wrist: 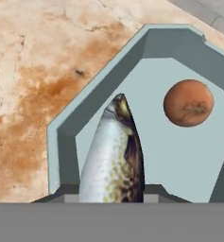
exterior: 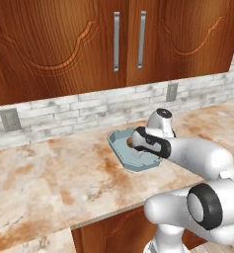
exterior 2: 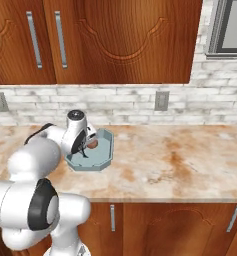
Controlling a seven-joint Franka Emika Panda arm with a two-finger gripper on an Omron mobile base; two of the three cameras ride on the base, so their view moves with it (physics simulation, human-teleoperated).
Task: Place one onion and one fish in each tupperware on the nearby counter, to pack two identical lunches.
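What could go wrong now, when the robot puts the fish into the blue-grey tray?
1. The fish is held by the gripper close to the near wall of the blue-grey tray. If released here, it may catch on the rim and end half outside.
2. The orange-brown onion lies loose in the tray; a falling fish or a descending gripper might set it rolling.

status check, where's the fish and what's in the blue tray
Gripper shut on fish, over blue-grey tray. Orange-brown onion already inside. Nothing in the way.
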